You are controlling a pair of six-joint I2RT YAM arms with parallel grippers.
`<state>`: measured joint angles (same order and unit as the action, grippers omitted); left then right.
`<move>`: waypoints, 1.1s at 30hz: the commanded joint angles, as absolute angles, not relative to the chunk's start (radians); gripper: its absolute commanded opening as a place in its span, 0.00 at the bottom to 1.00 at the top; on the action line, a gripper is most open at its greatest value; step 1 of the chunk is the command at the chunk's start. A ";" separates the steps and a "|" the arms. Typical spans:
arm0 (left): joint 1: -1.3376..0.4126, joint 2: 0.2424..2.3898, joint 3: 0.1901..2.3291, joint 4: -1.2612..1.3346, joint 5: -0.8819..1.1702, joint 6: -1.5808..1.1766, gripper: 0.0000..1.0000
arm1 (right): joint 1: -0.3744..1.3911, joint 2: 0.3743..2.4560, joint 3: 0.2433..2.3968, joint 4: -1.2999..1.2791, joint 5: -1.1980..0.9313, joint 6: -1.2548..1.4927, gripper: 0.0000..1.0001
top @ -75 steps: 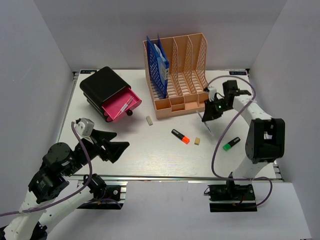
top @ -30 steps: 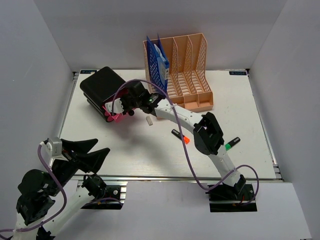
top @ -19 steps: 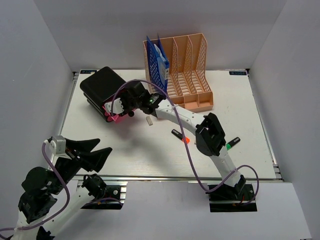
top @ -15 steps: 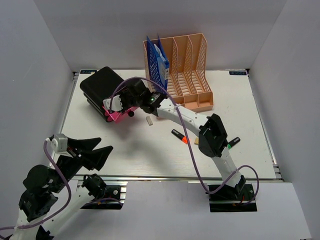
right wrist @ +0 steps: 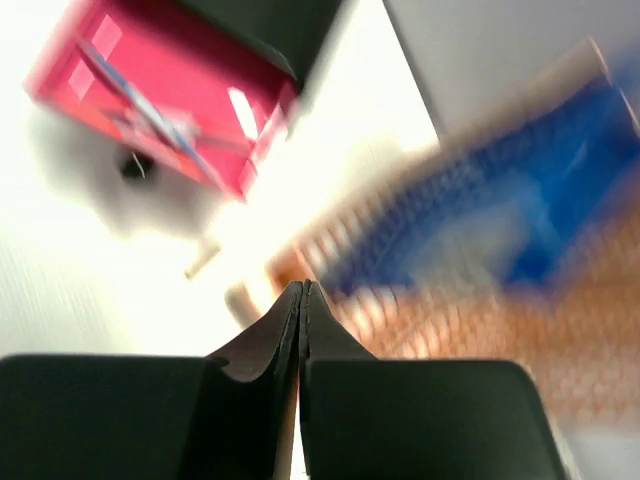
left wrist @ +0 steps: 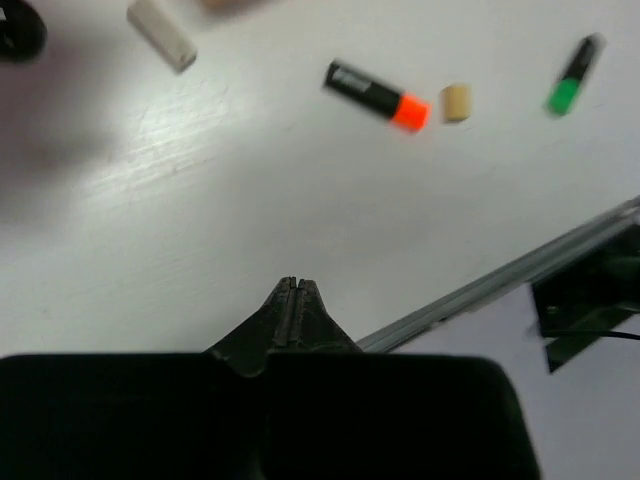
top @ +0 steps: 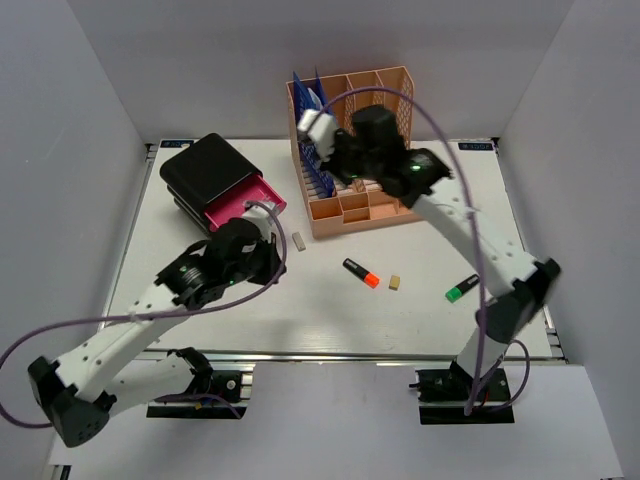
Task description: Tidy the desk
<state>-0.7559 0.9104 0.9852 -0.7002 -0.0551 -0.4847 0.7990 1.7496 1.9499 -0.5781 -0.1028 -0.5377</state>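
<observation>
Moved since 0.5 s ago: right arm off the drawer (top: 245,205) and up over the rack (top: 380,190) at 12 o'clock; left arm out from the near-left corner, wrist now at 6 o'clock of the drawer. Right gripper (right wrist: 302,300): fingers pressed together, nothing between them; its view is motion-blurred. Left gripper (left wrist: 297,300): fingers likewise together, empty, looking down on bare tabletop. Desk (top: 330,320) spans the whole floor of the cell, from the arm bases at 6 o'clock to the back wall, with the drawer unit at 10 o'clock. Loose on it: white eraser (top: 298,241) just at 9 o'clock of centre, orange marker (top: 361,272) and tan eraser (top: 395,283) at 5 o'clock, green marker (top: 462,288) well out at 4 o'clock. Judgement: the desk itself is rigid, flat, smooth and fixed, so it is not a thing to grip; it serves as the surface to pick from. The pieces on it look light and hard. Markers are flat-bodied and unlikely to roll on the slick top; take them across the barrel at mid-length. Erasers are low, so the fingers must open and come right down to the surface.
</observation>
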 commanded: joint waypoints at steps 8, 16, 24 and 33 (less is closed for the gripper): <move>-0.759 1.165 0.942 -0.688 -0.284 -0.488 0.07 | 0.603 1.297 1.440 -0.639 -0.273 -0.450 0.00; -0.759 1.448 1.069 -0.637 -0.434 -0.234 0.07 | 0.555 0.985 1.014 -0.295 -0.319 -0.310 0.00; -0.747 1.650 1.268 -0.642 -0.494 -0.005 0.12 | 0.453 0.858 0.741 -0.111 -0.443 -0.273 0.00; -0.707 1.721 1.381 -0.712 -0.506 0.127 0.20 | 0.410 0.802 0.618 -0.054 -0.552 -0.340 0.00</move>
<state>-0.7334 1.7271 1.3209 -0.6743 -0.4778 0.0753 0.4187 0.8215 0.6266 -0.1417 -0.5087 -0.3122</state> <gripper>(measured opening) 0.198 0.017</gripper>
